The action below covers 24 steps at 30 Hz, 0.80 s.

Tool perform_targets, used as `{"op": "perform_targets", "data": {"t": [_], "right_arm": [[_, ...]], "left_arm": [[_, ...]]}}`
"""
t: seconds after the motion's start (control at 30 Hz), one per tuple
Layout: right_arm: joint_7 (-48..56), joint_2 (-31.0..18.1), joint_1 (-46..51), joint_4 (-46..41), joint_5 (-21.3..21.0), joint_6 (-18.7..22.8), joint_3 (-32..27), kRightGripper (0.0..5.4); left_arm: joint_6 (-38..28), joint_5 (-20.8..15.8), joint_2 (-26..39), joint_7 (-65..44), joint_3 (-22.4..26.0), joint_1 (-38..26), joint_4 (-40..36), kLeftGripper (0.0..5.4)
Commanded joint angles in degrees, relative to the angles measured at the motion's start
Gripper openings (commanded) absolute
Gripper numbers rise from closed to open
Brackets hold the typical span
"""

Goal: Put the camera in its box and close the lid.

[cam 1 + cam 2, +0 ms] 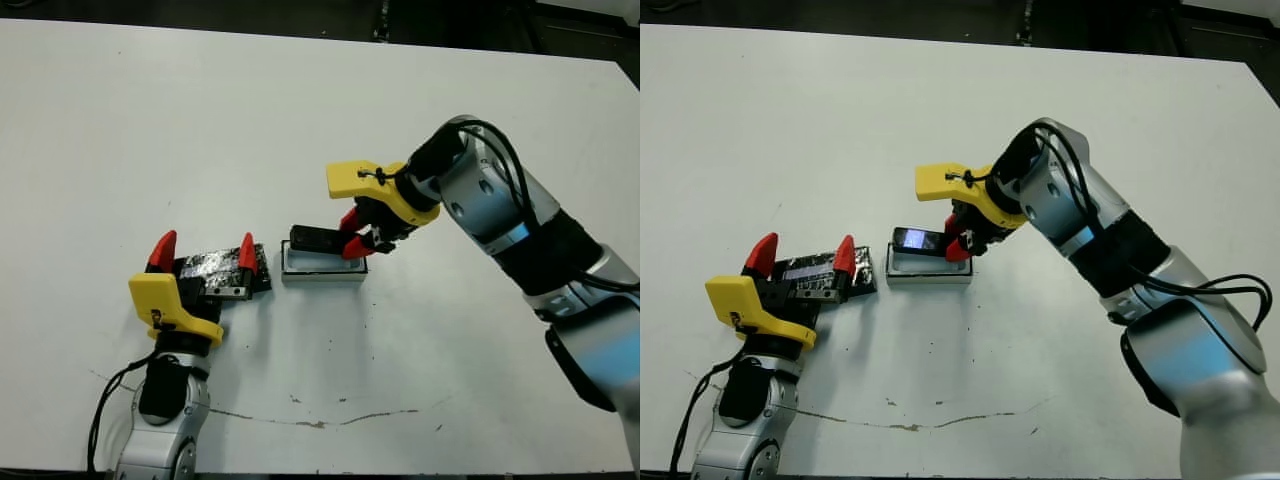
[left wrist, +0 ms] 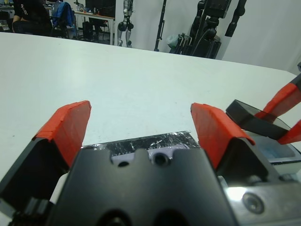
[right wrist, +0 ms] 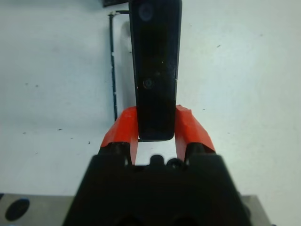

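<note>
Red fingertips pinch black: from the head camera, the right gripper (image 1: 357,238) is clamped on one end of the camera (image 1: 316,239), holding the bar just above the box (image 1: 322,267). The bar sticks out sideways from the fingers toward the robot's left, its free end over the box's left end. The box sits on the white table (image 1: 200,110) near the middle, white rim up, pale side facing the robot. Just to its left lies the lid (image 1: 222,270), flat and glittery, very close to the box; I cannot tell whether the two touch. The left gripper (image 1: 204,252) hangs right over that lid, its two red tips spread wide apart and gripping nothing.

Over to the other eye, same scene: the camera's glossy face (image 1: 919,240) catches a bluish reflection, tilted slightly, with the box (image 1: 928,268) directly beneath it. The lid (image 1: 830,272) shows a pale stripe between the left gripper's parted tips.

Left wrist now: two red fingers (image 2: 66,126) stand far apart, with the speckled lid (image 2: 141,141) lying between and below them. At the side, the other arm's red tips hold the dark camera (image 2: 254,120) over the box's pale inside (image 2: 275,150). Beyond the table, equipment stands, and a person is seated far off.

Right wrist: the camera (image 3: 155,70) runs straight out from the gripper, both red fingers (image 3: 120,134) pressed against its sides. Pale table surface lies behind it.
</note>
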Motion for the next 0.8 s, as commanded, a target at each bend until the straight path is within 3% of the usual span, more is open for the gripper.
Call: {"op": "perform_targets", "data": {"t": [0.03,0.17,0.47,0.7,0.8], "right_arm": [[-1.17,0.09,0.87,0.62,0.3,0.06,0.16,1.66],[-1.73,0.21,0.88,0.96,-0.11,-0.61,0.96,1.66],[-1.43,1.25,1.5,1.5,2.19,4.89,0.47,1.66],[-1.08,0.81,1.71,0.34,3.85,2.73,0.78,1.66],[-1.2,0.65,1.7,-0.83,4.37,4.19,0.84,1.66]], "left_arm": [[0.15,0.22,0.29,-0.25,0.08,0.53,0.49,5.4],[0.32,0.8,0.39,0.05,-0.01,0.62,0.28,5.4],[-0.06,0.38,0.08,-0.09,0.05,0.49,0.7,5.4],[-0.2,0.24,0.09,-0.19,0.1,0.57,0.73,5.4],[-0.17,-0.3,-0.1,-0.31,0.18,0.68,0.68,5.4]]}}
